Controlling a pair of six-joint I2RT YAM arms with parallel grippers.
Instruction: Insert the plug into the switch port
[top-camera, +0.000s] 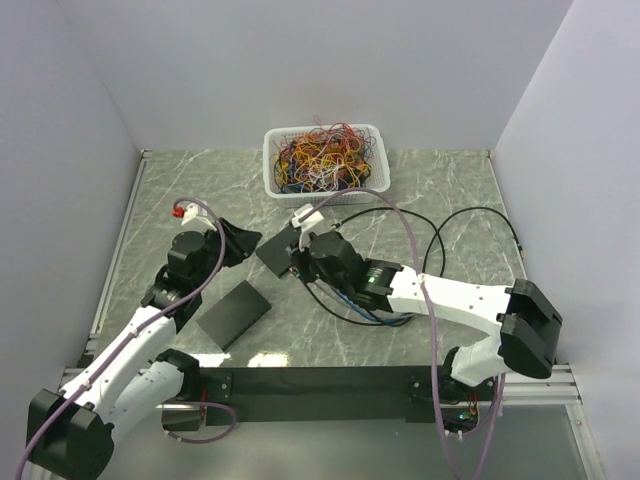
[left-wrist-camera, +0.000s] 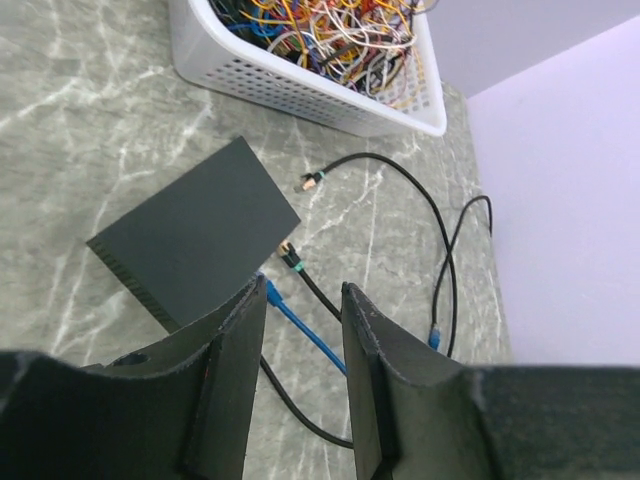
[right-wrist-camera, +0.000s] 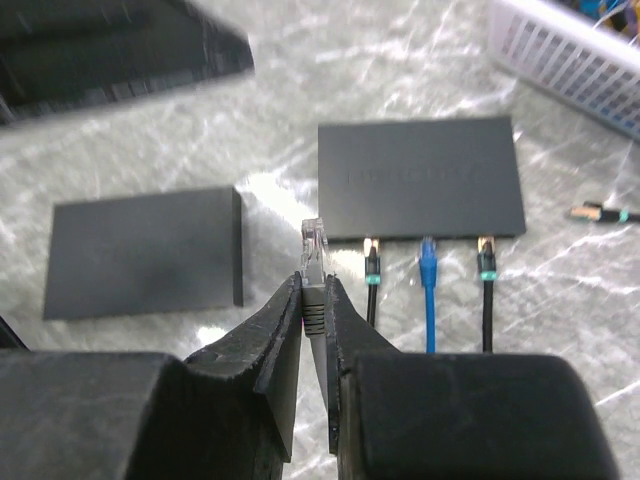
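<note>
The right pincer (right-wrist-camera: 313, 292) is clamped tight on a grey-booted cable end. Its clear plug (right-wrist-camera: 314, 245) sticks up past the fingertips, held off the counter and short of the switch (right-wrist-camera: 420, 178). The switch lies flat near the middle of the counter, just in front of the white basket (left-wrist-camera: 300, 90) of tangled wires at the far edge. Three cables (right-wrist-camera: 428, 270), black, blue and black, sit in its port side, to the right of where the plug points. A flat black box (right-wrist-camera: 140, 252) lies nearer the left edge, apart from the switch. A loose plug end (right-wrist-camera: 598, 213) rests on the counter toward the right edge. The left pincer (left-wrist-camera: 302, 295) hangs beside the switch, jaws apart, holding nothing.
</note>
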